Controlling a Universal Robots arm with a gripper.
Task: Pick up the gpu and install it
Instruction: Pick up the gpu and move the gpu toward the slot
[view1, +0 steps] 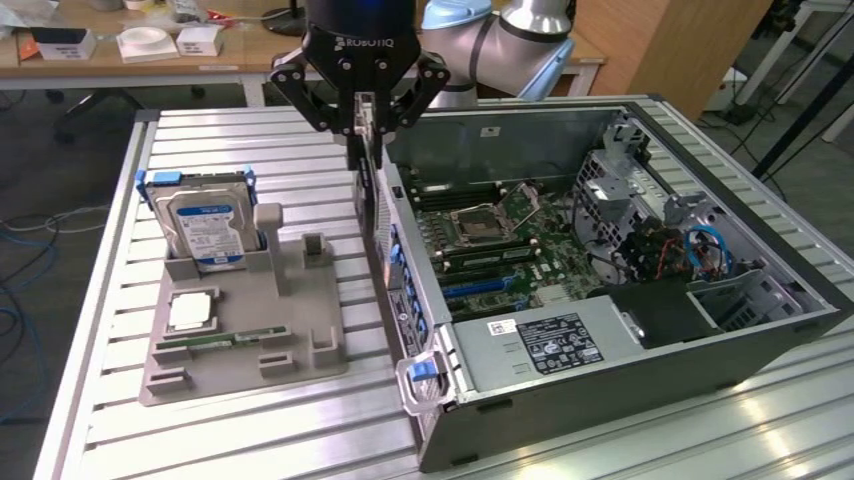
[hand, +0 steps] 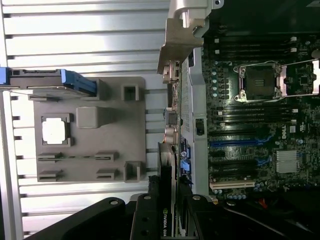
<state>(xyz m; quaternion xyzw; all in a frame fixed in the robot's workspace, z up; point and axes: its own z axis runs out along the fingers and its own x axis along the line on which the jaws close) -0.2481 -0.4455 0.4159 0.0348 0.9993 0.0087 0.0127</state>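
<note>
Black gpu (hand: 166, 170); grey fixture (hand: 115, 135); silver hard drive (view1: 187, 205), blue-white label (view1: 214, 242); green motherboard (view1: 534, 250).

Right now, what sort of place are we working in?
Probably a robotics lab workbench: a slatted aluminium table, an open computer case with its motherboard bare, a grey parts fixture, and a cluttered desk behind.
</note>
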